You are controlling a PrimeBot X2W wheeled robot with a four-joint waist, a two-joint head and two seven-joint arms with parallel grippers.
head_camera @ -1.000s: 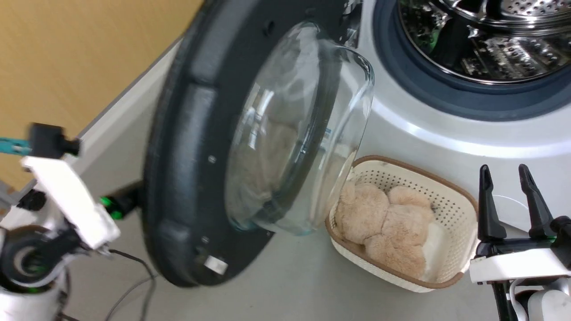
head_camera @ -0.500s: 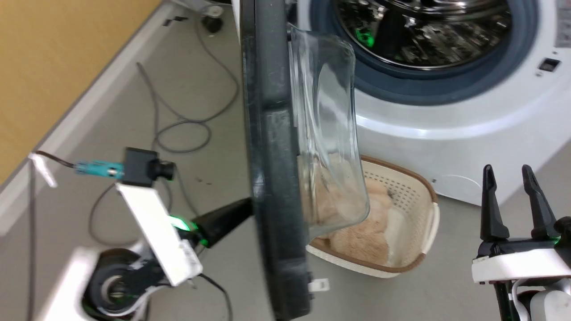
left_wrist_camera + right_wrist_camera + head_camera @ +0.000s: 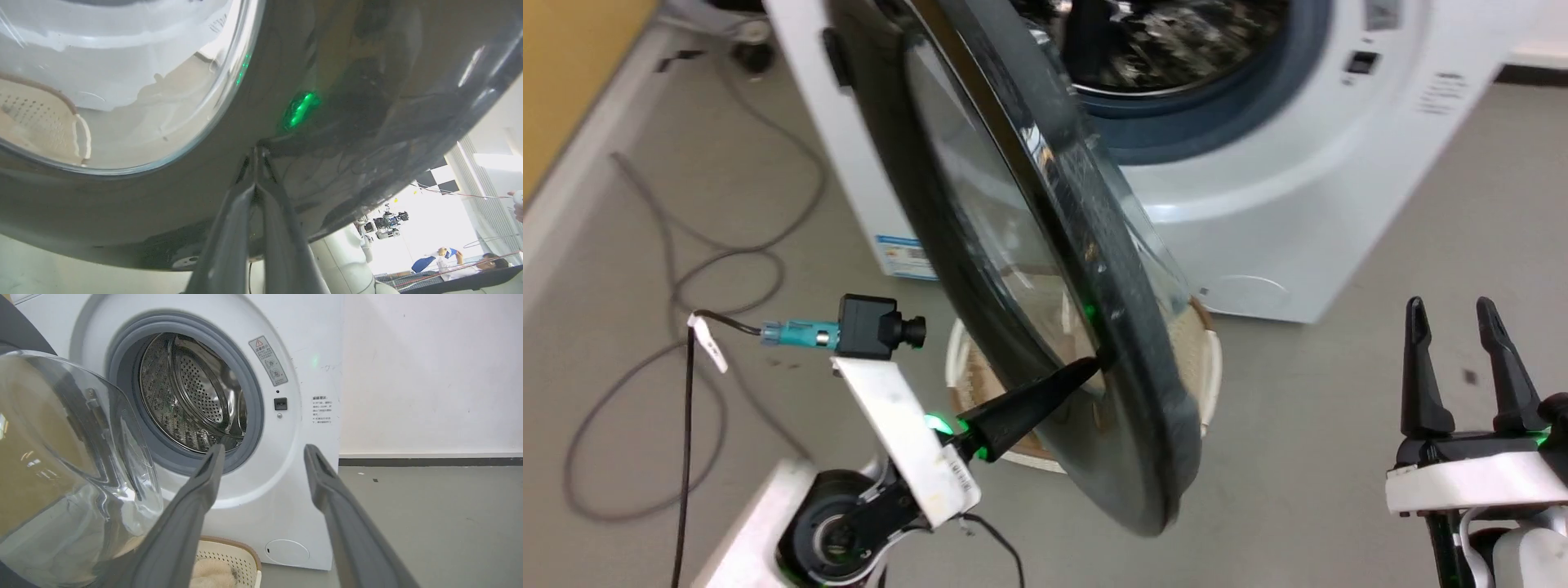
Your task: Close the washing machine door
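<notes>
Head view: your left hand (image 3: 1092, 365) pressed together, tips touching outer face of washing machine door (image 3: 980, 212). Door ajar, angled out in front of washing machine (image 3: 1258, 196). Your right hand (image 3: 1450, 309) spread, empty, well apart from machine.

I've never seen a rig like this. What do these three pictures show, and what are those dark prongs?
It is a two-armed robot at a white washing machine. One picture looks down from its head; the others come from cameras on each wrist. The prongs are its claws. The left claw, shut, has its tip against the black washing machine door, standing half open. The right claw hangs open, holding nothing. A cream basket sits on the floor below the door.
</notes>
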